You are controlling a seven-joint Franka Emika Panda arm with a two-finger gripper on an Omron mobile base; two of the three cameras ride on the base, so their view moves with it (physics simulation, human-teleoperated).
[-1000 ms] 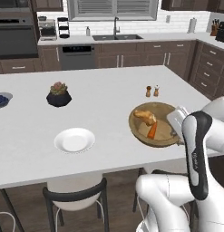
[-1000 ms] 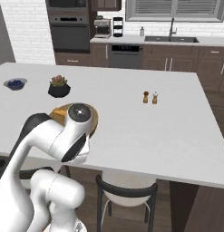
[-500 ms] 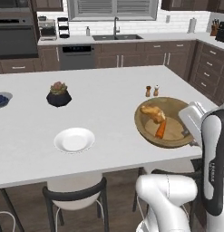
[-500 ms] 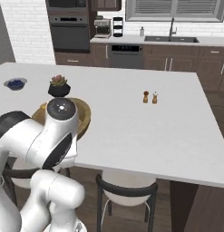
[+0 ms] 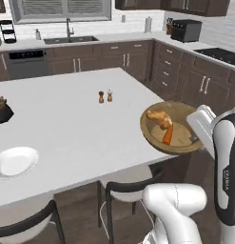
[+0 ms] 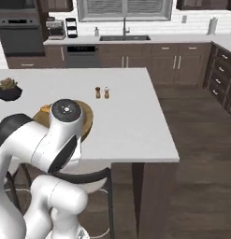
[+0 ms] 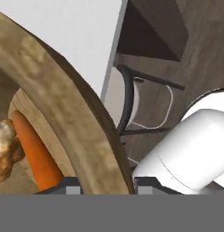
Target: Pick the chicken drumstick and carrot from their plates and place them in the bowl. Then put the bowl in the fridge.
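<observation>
Beyond the white kitchen island's edge (image 5: 90,157), the gripper (image 7: 102,181) has its nearly closed fingers (image 7: 68,185) pinching the rim of the wide, shallow, light brown wooden bowl (image 5: 172,127), which looks stiff but likely to tip, so the loose orange carrot (image 7: 36,156) and golden-brown lumpy chicken drumstick (image 7: 5,147) beside them may roll.

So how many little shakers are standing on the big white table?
2. The shakers stand side by side toward the right end of the table: the left shaker and the right shaker. None other shows, though the robot's arm hides part of the table.
</observation>
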